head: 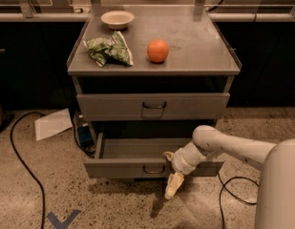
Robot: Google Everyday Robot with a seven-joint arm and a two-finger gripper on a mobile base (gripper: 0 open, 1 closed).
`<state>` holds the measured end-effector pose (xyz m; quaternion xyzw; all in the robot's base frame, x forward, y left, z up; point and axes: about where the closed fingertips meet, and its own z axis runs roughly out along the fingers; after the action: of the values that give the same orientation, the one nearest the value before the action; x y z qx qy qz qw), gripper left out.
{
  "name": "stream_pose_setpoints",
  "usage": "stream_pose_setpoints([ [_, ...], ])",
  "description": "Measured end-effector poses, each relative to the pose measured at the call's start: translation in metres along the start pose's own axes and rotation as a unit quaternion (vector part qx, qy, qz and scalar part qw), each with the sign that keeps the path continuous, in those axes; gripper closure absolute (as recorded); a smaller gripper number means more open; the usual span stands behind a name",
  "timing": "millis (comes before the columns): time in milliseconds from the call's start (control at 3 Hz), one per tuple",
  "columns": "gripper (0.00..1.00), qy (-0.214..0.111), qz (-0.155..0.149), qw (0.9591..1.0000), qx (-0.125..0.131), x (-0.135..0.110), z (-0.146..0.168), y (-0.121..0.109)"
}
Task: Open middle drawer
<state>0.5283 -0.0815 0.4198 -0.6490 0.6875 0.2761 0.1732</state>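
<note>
While dangling just right of the handle [153,169] on the middle drawer [118,168], pulled out toward the near side with tray [137,147] exposed, points claw [174,187] floorward, fully open.

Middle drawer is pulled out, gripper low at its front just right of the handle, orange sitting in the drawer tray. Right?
One thing is wrong: the orange sits on the cabinet top, not in the tray, as the camera view shows. The middle drawer is pulled out, and the gripper is low at its front, just right of the handle.
</note>
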Motion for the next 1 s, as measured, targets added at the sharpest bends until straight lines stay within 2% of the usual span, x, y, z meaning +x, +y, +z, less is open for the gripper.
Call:
stream_pose_setpoints([
  [333,0.0,-0.01,0.008,0.9998,-0.014,-0.002,0.001,0.018],
  [667,0.0,-0.01,0.008,0.9998,-0.014,-0.002,0.001,0.018],
  [1000,0.0,-0.02,0.012,0.9995,-0.023,0.001,0.002,0.028],
])
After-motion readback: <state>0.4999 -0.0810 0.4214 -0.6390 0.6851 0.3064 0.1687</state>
